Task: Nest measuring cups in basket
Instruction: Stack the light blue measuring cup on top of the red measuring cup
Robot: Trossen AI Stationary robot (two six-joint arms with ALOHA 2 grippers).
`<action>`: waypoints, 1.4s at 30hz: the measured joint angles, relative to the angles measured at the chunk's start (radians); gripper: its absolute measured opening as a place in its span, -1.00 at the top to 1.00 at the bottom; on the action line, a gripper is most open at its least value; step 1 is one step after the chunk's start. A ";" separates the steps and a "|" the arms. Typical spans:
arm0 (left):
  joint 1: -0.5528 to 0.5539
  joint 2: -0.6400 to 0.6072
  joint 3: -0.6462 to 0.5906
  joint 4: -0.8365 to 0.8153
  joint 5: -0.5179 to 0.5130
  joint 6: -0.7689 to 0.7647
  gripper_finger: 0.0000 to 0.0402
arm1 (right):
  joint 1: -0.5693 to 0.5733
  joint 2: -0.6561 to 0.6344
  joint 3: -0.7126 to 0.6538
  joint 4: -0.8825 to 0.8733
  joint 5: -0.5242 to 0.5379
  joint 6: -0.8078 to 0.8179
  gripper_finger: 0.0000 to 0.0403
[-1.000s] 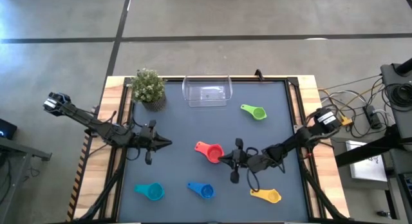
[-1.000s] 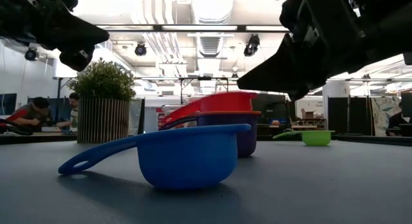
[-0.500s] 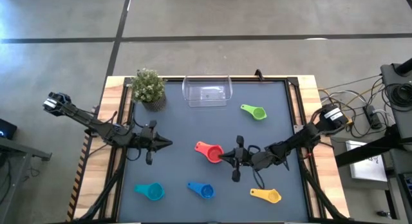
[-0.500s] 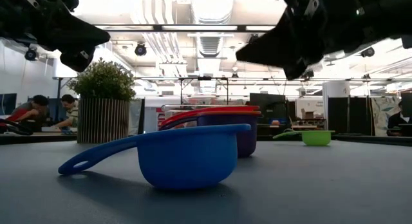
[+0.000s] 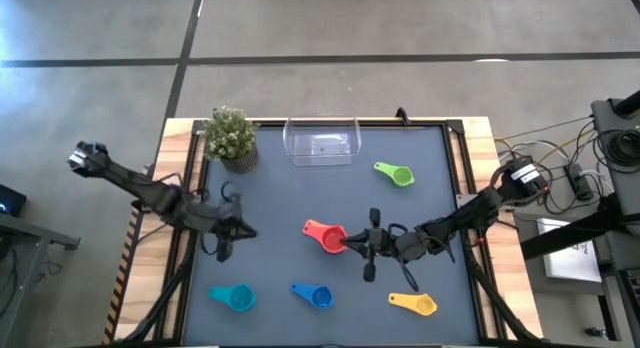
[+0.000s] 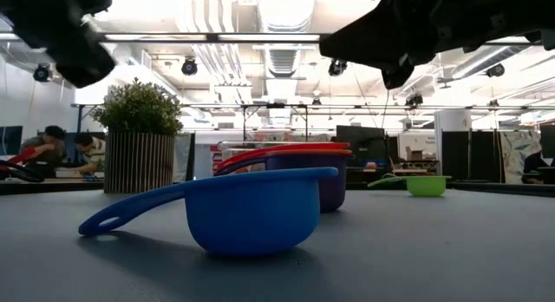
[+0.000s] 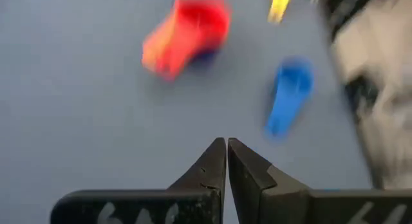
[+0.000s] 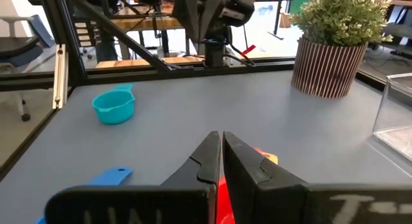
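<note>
A red cup (image 5: 328,235) sits on top of a stack near the table's middle. The low view shows an orange rim (image 6: 323,153) and a purple cup (image 6: 333,182) under it. Lying singly on the table are the green cup (image 5: 395,173), teal cup (image 5: 232,298), blue cup (image 5: 313,295) and yellow cup (image 5: 414,304). The clear basket (image 5: 322,141) stands at the far edge. My right gripper (image 5: 350,244) is shut, raised above the table just right of the stack. My left gripper (image 5: 243,231) is shut, in the air left of the stack.
A potted plant (image 5: 231,136) stands at the far left corner, beside the basket. A raised dark frame (image 5: 455,188) runs along the table's edges. People sit in the room beyond the table (image 6: 52,150). Bare table lies between the stack and the basket.
My right gripper has risen above the red stack and stayed shut. My left gripper has tipped its fingers down toward the table and drawn back slightly toward the table's left. The red cup has sunk down into the stack; no other cup has moved.
</note>
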 joint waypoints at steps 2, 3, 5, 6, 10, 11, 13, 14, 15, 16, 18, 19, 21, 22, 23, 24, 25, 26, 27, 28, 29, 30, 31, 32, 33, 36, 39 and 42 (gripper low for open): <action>-0.020 0.036 0.060 -0.157 0.051 -0.058 1.00 | 0.000 -0.005 0.000 -0.002 0.000 -0.001 0.96; -0.034 0.052 0.084 -0.200 0.072 -0.090 1.00 | 0.002 -0.008 0.000 -0.004 0.000 -0.002 0.96; -0.071 0.077 0.116 -0.229 0.092 -0.137 1.00 | 0.004 -0.012 0.000 -0.002 0.000 -0.007 0.96; -0.093 0.089 0.126 -0.227 0.097 -0.150 1.00 | 0.006 -0.014 0.000 -0.005 -0.001 -0.013 0.96; -0.199 0.137 0.139 -0.223 0.105 -0.190 1.00 | 0.012 -0.015 0.000 -0.005 -0.001 -0.014 0.96; -0.225 0.149 0.138 -0.214 0.104 -0.196 1.00 | 0.013 -0.015 0.000 -0.005 -0.001 -0.014 0.96; -0.281 0.174 0.118 -0.114 0.102 -0.198 1.00 | 0.014 -0.015 0.000 -0.005 -0.004 -0.008 0.96; -0.309 0.188 0.107 -0.038 0.100 -0.196 0.99 | 0.013 -0.015 0.000 -0.005 -0.007 0.000 0.96; -0.333 0.204 0.100 0.029 0.095 -0.186 0.99 | 0.013 -0.015 0.000 -0.005 -0.008 0.001 0.96; -0.354 0.220 0.097 0.075 0.092 -0.179 0.97 | 0.013 -0.015 0.000 -0.005 -0.008 0.001 0.96; -0.388 0.251 0.097 0.101 0.081 -0.190 0.95 | 0.013 -0.015 0.000 -0.005 -0.008 0.000 0.96; -0.401 0.265 0.097 0.096 0.071 -0.206 0.94 | 0.013 -0.015 0.000 -0.004 -0.008 0.000 0.96; -0.421 0.291 0.097 0.095 0.045 -0.234 0.92 | 0.013 -0.015 0.000 -0.004 -0.008 0.001 0.96; -0.428 0.304 0.097 0.098 0.030 -0.247 0.91 | 0.013 -0.015 0.000 -0.004 -0.008 0.001 0.96; -0.430 0.316 0.097 0.102 0.027 -0.264 0.90 | 0.013 -0.015 0.000 -0.001 -0.008 0.001 0.96; -0.430 0.330 0.097 0.104 0.027 -0.275 0.89 | 0.013 -0.015 0.000 0.001 -0.008 0.001 0.96; -0.430 0.343 0.097 0.102 0.026 -0.280 0.88 | 0.013 -0.015 0.000 0.003 -0.008 0.001 0.96; -0.430 0.356 0.097 0.099 0.026 -0.283 0.87 | 0.013 -0.015 0.000 0.003 -0.008 0.001 0.96; -0.430 0.369 0.096 0.099 0.026 -0.284 0.86 | 0.013 -0.015 0.000 0.003 -0.008 0.001 0.96; -0.430 0.381 0.096 0.099 0.026 -0.285 0.85 | 0.013 -0.015 0.000 0.003 -0.008 0.001 0.96; -0.430 0.394 0.096 0.097 0.027 -0.292 0.83 | 0.013 -0.015 0.000 0.003 -0.008 0.005 0.96; -0.430 0.407 0.096 0.091 0.031 -0.303 0.82 | 0.013 -0.015 0.000 0.003 -0.008 0.009 0.96; -0.430 0.420 0.096 0.079 0.043 -0.314 0.80 | 0.013 -0.015 0.000 0.003 -0.008 0.013 0.96; -0.430 0.432 0.096 0.065 0.061 -0.325 0.77 | 0.013 -0.015 0.000 0.002 -0.008 0.017 0.96; -0.430 0.443 0.096 0.050 0.072 -0.340 0.74 | 0.013 -0.015 0.000 0.002 -0.008 0.017 0.96; -0.430 0.475 0.096 0.023 0.090 -0.382 0.64 | 0.013 -0.015 0.000 -0.003 -0.008 0.018 0.96; -0.430 0.503 0.096 0.024 0.095 -0.413 0.51 | 0.013 -0.015 0.000 -0.005 -0.008 0.018 0.96; -0.430 0.523 0.096 0.024 0.095 -0.435 0.37 | 0.013 -0.015 0.000 -0.005 -0.008 0.018 0.96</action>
